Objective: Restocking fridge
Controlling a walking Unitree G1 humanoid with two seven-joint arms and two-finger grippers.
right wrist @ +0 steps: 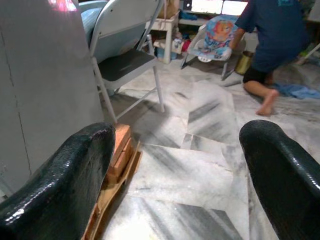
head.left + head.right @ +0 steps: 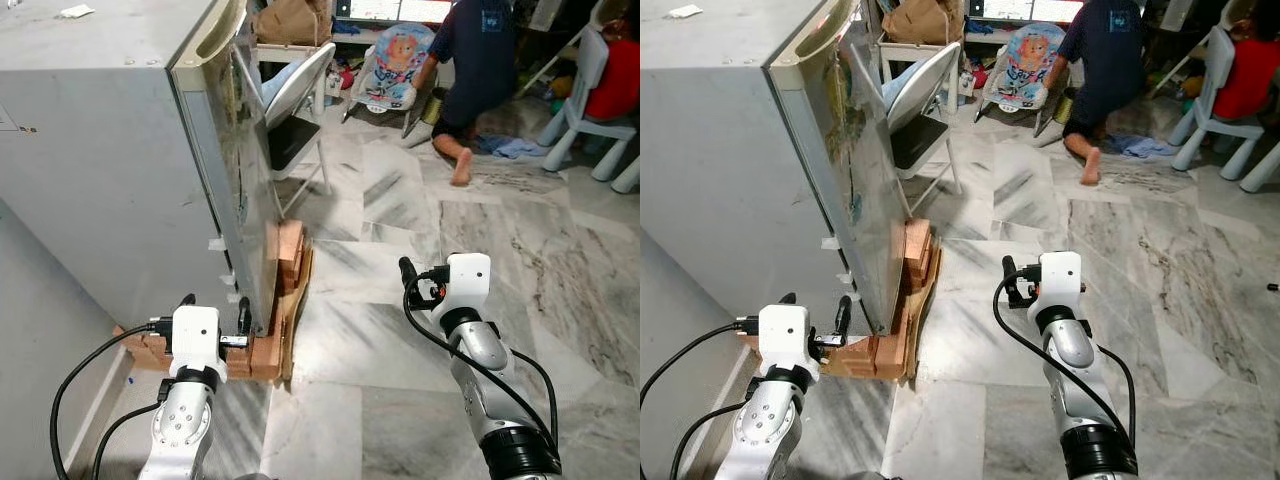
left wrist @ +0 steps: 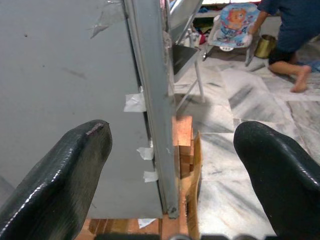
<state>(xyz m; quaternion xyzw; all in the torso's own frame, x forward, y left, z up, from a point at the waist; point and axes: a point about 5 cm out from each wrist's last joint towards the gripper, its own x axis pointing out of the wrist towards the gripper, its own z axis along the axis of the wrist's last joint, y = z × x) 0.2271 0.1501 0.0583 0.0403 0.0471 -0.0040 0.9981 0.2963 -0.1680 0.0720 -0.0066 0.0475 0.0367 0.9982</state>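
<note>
Beside the fridge (image 2: 100,170), at its lower front corner: left gripper (image 2: 215,312), fingers (image 3: 60,185) spread wide, one on each side of the closed door's edge, touching nothing.

Fridge: grey, door shut, seen from its side panel; scraps of white tape (image 3: 135,102) stuck along the seam near the door edge. It stood raised on a base of bricks (image 2: 255,355).

Against the fridge's front, at floor level: a further stack of bricks (image 2: 287,252) and a sheet of cardboard (image 2: 296,310) leaning on edge.

Out from the fridge's front, over the marble floor (image 2: 400,230): right gripper (image 2: 1012,282), fingers (image 1: 65,185) spread apart, holding nothing, well apart from the door.

Just beyond the fridge door: a grey folding chair (image 2: 295,110), its back tilted toward the fridge.

Farther from the fridge, across the floor: a person in dark blue (image 2: 470,60), kneeling, turned away; a baby bouncer seat (image 2: 395,60) beside them; a brass-coloured tin (image 3: 264,46) near the person's knee; a white child's chair (image 2: 590,100) at the far side; a brown paper bag (image 2: 290,20) on a low shelf behind the folding chair.
</note>
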